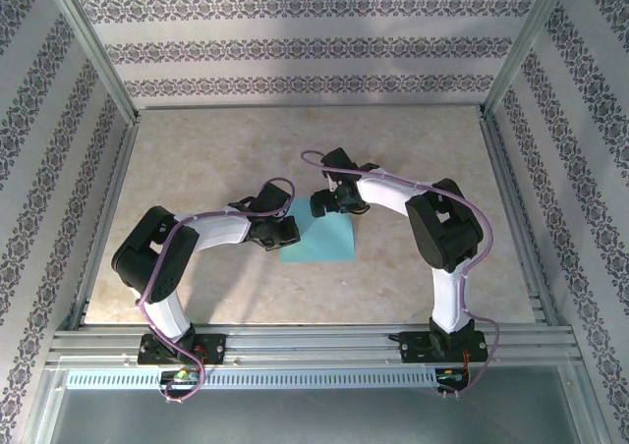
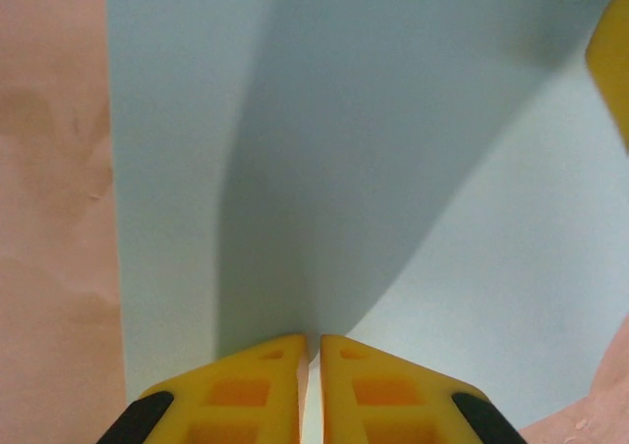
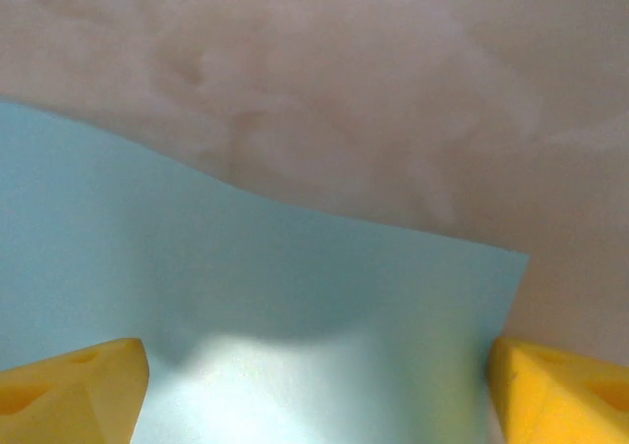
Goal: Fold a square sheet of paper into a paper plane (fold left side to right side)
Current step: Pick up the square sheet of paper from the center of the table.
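Observation:
The square sheet of paper (image 1: 324, 243) is turquoise and lies on the beige tabletop between the two arms. My left gripper (image 1: 285, 234) is at the sheet's left edge. In the left wrist view its yellow fingers (image 2: 265, 385) stand almost together on the near edge of the paper (image 2: 393, 169), shut on it. My right gripper (image 1: 322, 206) hovers over the sheet's far corner. It is open wide in the right wrist view (image 3: 314, 395), and the paper (image 3: 295, 297) spans the gap between its fingers. The paper plane is not folded yet.
The tabletop (image 1: 216, 149) is fenced by aluminium rails, with patterned walls on three sides. One yellow finger (image 2: 611, 66) of the right gripper pokes into the left wrist view at the upper right. The two grippers stand close together over the sheet.

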{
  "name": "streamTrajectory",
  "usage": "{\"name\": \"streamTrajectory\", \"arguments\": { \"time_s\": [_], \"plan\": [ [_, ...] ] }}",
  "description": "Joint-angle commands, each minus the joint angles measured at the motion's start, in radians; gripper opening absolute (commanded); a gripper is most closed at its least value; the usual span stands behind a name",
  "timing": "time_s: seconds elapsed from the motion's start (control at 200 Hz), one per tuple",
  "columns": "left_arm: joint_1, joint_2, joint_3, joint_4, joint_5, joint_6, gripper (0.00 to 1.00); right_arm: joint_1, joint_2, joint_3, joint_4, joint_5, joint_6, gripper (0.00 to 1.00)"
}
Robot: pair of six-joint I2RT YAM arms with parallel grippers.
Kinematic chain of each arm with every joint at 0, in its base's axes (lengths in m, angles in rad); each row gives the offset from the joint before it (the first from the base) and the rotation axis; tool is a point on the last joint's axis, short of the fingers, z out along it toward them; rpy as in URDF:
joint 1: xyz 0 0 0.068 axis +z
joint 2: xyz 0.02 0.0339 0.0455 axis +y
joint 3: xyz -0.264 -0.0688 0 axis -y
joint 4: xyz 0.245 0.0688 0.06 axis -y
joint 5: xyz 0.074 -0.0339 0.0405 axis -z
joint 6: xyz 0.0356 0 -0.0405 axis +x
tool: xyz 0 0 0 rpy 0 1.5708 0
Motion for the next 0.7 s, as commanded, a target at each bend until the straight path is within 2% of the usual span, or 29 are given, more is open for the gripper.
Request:
{"name": "streamTrajectory", "arguments": {
  "time_s": [0.0,0.34,0.425,0.565,0.695],
  "plan": [
    [0.004,0.032,-0.010,-0.014,-0.011,0.018,0.15,0.045,-0.039,-0.028,-0.055,-0.066,0.024,0.86],
    [0.005,0.025,-0.009,0.020,0.001,0.009,0.14,0.057,-0.072,-0.049,-0.062,-0.096,0.042,0.65],
    [0.005,0.018,-0.012,0.034,0.003,0.009,0.15,0.052,-0.079,-0.049,-0.061,-0.105,0.042,0.57],
    [0.008,-0.008,-0.006,0.039,0.000,0.028,0.19,0.042,-0.097,-0.054,-0.051,-0.142,0.039,0.45],
    [0.034,-0.045,0.031,-0.022,-0.005,0.092,0.26,0.023,-0.121,-0.073,-0.022,-0.207,0.030,0.35]
  ]
}}
